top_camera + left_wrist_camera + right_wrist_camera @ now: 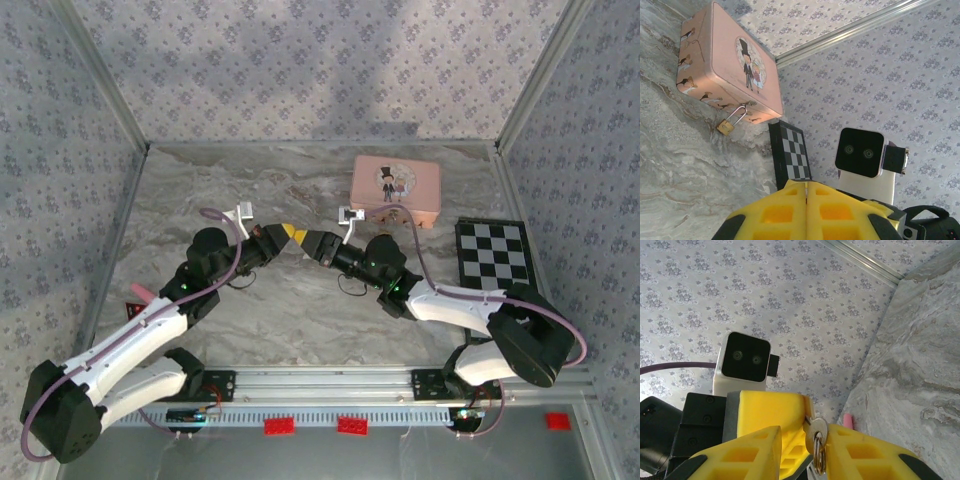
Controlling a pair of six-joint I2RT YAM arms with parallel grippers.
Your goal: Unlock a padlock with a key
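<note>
At the front edge of the pink tin (725, 55), the brass padlock (726, 127) appears hooked by its shackle, its body lying on the marble tabletop (685, 190), well apart from both arms. Above mid-table the left gripper (290, 232) and right gripper (318, 243) are held tip to tip, judged to be for passing or re-seating the key (815, 432). The left pads (785, 210) are pressed together, with nothing seen between them. The key, its ring (819, 460) dangling, stands between the right fingers (865, 455), against one of them; whether it is clamped cannot be told. The padlock is not yet approached.
</note>
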